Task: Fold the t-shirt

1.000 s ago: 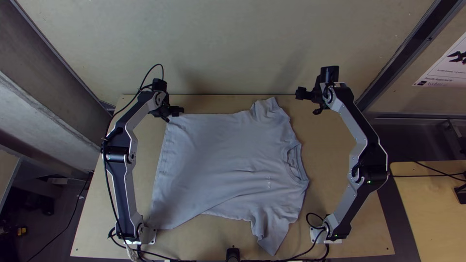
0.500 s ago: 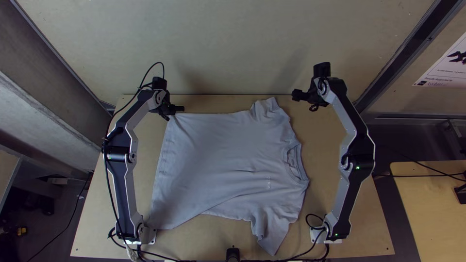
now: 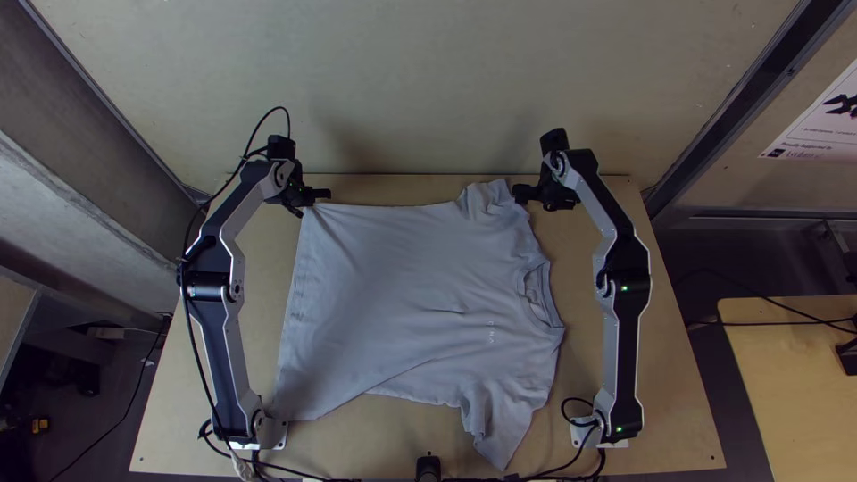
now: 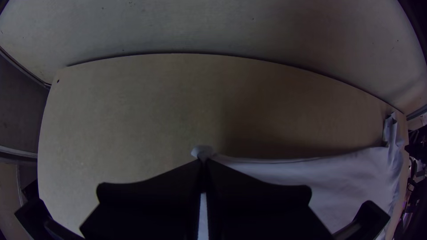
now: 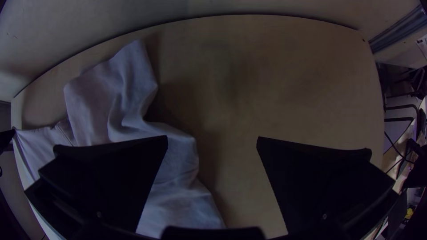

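Light wooden desk (image 3: 674, 433), flat. Grey cloth t-shirt (image 3: 411, 295), lightly creased, lies spread at centre, collar rightward; lower-left corner just beside the left arm's silver-and-black base (image 3: 257, 432). Left black flat-fingered end effector (image 3: 309, 202), upper left, clenched on the hem corner; pinched portion hidden. Right black flat-fingered end effector (image 3: 536, 197), upper right of centre, released, near the sleeve. Thin black cable (image 3: 282, 108) arches upper left.

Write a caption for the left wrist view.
The left gripper pinches a hem corner of the t-shirt spread on the light wooden table.
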Robot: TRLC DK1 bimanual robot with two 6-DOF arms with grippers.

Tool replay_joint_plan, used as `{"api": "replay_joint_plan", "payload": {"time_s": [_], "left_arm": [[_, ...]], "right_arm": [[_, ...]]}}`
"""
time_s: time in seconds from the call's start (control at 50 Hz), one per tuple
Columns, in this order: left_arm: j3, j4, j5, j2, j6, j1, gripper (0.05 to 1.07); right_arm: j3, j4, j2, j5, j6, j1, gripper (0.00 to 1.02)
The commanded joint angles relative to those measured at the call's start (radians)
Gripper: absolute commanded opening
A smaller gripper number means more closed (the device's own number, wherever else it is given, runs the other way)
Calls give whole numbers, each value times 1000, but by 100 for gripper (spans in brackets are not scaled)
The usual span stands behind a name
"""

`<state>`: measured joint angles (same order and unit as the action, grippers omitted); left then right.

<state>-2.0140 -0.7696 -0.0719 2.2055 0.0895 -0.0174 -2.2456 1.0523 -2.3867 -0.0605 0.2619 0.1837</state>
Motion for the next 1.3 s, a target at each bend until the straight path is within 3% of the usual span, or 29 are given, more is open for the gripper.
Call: {"api": "replay_joint_plan", "payload": {"time_s": [0.0, 0.42, 0.56, 0.72, 0.76, 0.9, 1.28], "left_arm": [[-29, -5, -6, -40, -4, 11, 8], [-29, -7, -6, -38, -4, 4, 8], [-29, -14, -6, -43, -4, 4, 8], [-29, -17, -5, -47, -5, 5, 8], [-31, -17, -5, -49, -5, 5, 8], [-34, -17, -3, -50, -5, 5, 8], [-175, -10, -3, 25, 27, 13, 8]], "right_arm": [[-52, 6, -46, 13, 8, 23, 89], [-85, -130, -94, 22, 22, 83, 89], [-94, -143, -131, 22, 20, 77, 70], [-94, -152, -149, 22, 25, 72, 70], [-94, -152, -149, 22, 23, 72, 62], [-95, -175, -143, 22, 8, 68, 2], [-97, -261, -91, 22, 30, 36, 2]]}}
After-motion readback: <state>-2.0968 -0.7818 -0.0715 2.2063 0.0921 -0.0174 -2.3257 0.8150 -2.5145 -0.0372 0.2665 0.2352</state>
